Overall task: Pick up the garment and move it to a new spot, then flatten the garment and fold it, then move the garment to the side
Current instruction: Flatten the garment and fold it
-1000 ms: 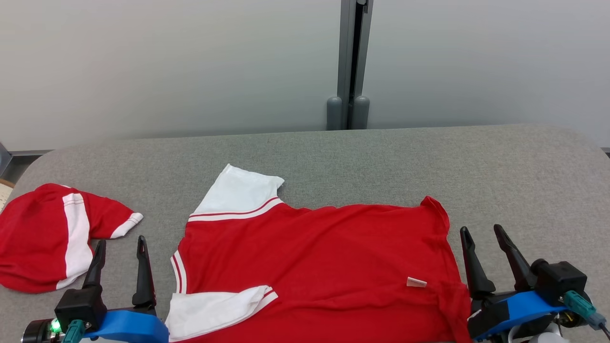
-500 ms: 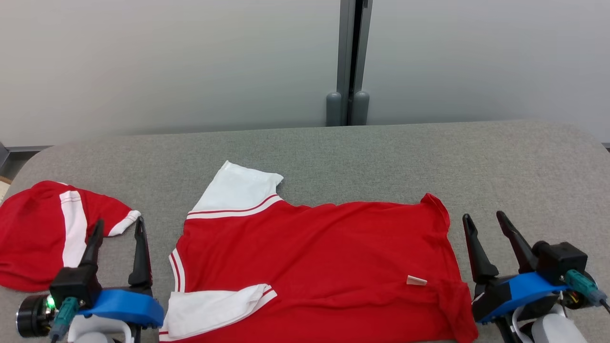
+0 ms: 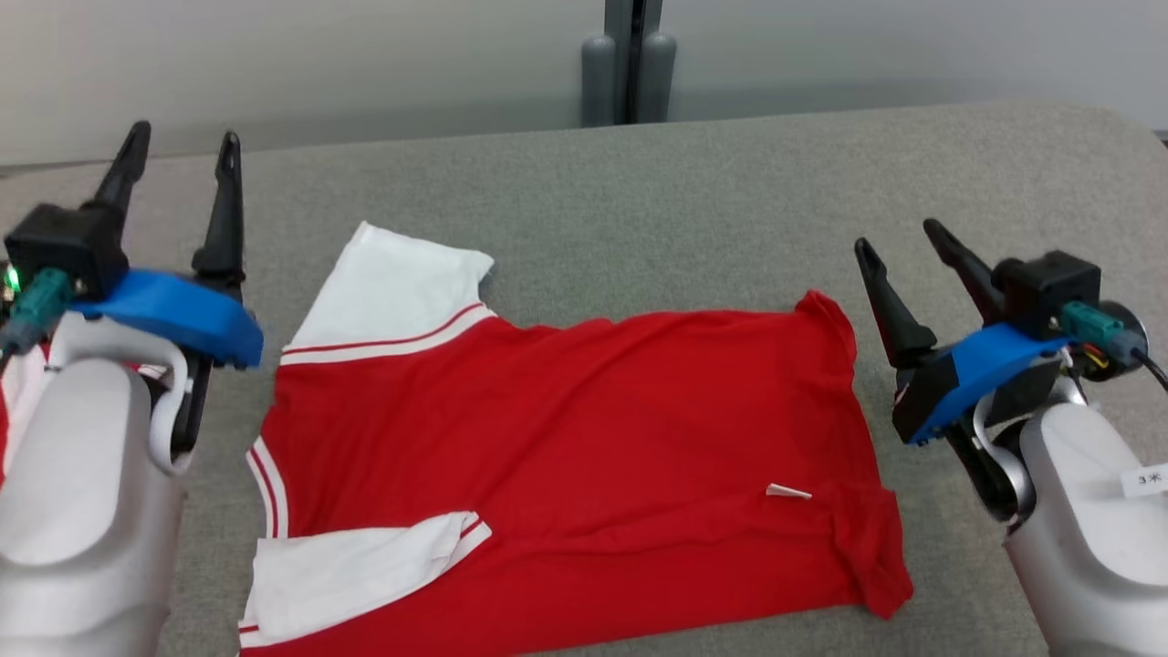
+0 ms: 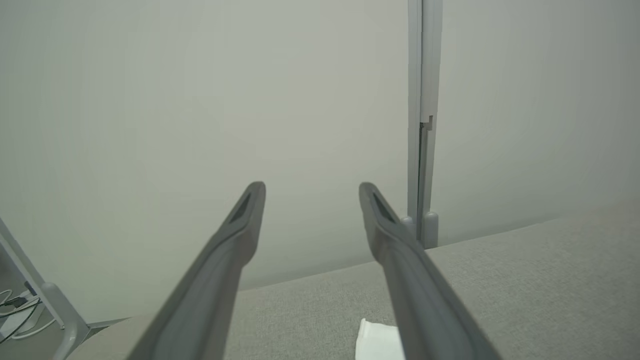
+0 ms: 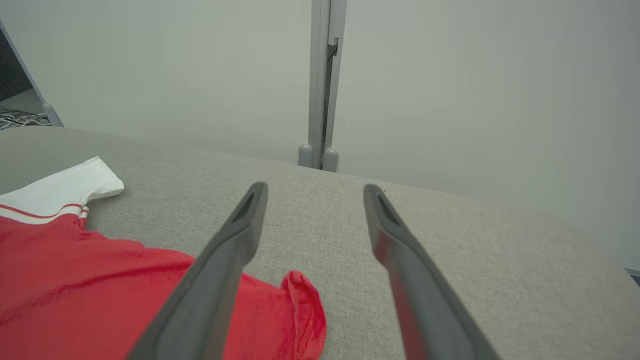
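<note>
The garment [image 3: 566, 438], a red shirt with white sleeves, lies spread on the grey table [image 3: 712, 182], one sleeve folded over its near left corner. My left gripper [image 3: 184, 133] hangs open above the table, left of the shirt's far sleeve, with nothing between its fingers. My right gripper [image 3: 897, 234] is open too, just right of the shirt's far right corner. In the left wrist view the left gripper [image 4: 312, 186] points at the wall, with the white sleeve tip [image 4: 377, 340] below it. The right wrist view has the right gripper [image 5: 315, 186] above the garment's [image 5: 75, 285] corner.
A sliver of another red and white cloth [image 3: 4, 438] peeks out behind my left forearm. A grey post [image 3: 628, 64] stands at the table's far edge against a pale wall. Bare grey table lies beyond and right of the shirt.
The head camera has tilted down, shifting the whole picture. Both arms have reached forward, the left one more and also upward. The shirt lies as before and both grippers stay open.
</note>
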